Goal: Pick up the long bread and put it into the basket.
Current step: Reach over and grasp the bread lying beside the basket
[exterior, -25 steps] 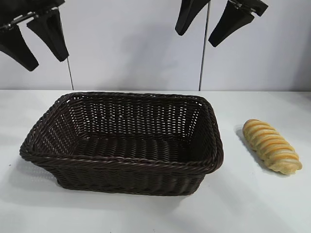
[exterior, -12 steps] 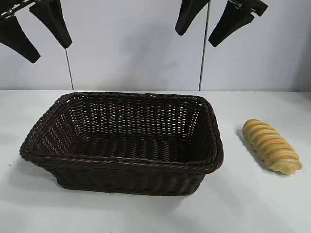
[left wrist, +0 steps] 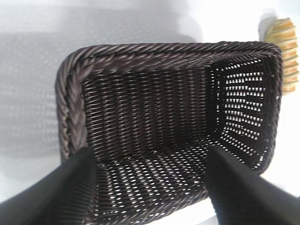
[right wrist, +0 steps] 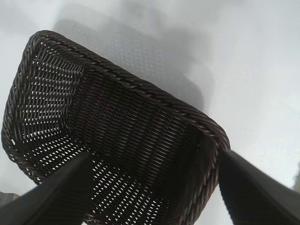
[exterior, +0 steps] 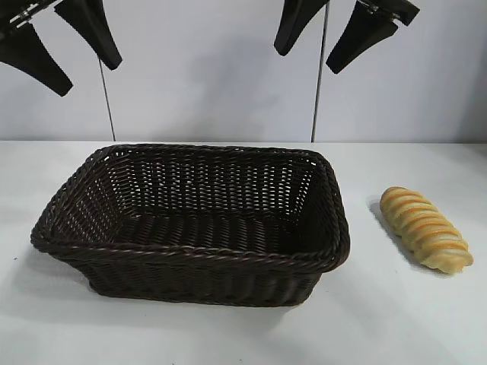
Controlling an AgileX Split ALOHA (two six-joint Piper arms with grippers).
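Lying apart from grippers (exterior: pixel 335 34): long bread (exterior: pixel 426 229)

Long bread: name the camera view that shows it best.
The exterior view: the whole long bread lies unobstructed on the table, right of the basket. The left wrist view catches only a sliver behind the basket's rim; the right wrist view misses it.

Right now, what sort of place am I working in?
Probably a lab or test bench, not a kitchen: a bare white table, a plain pale wall, and only the basket and the long bread set out.
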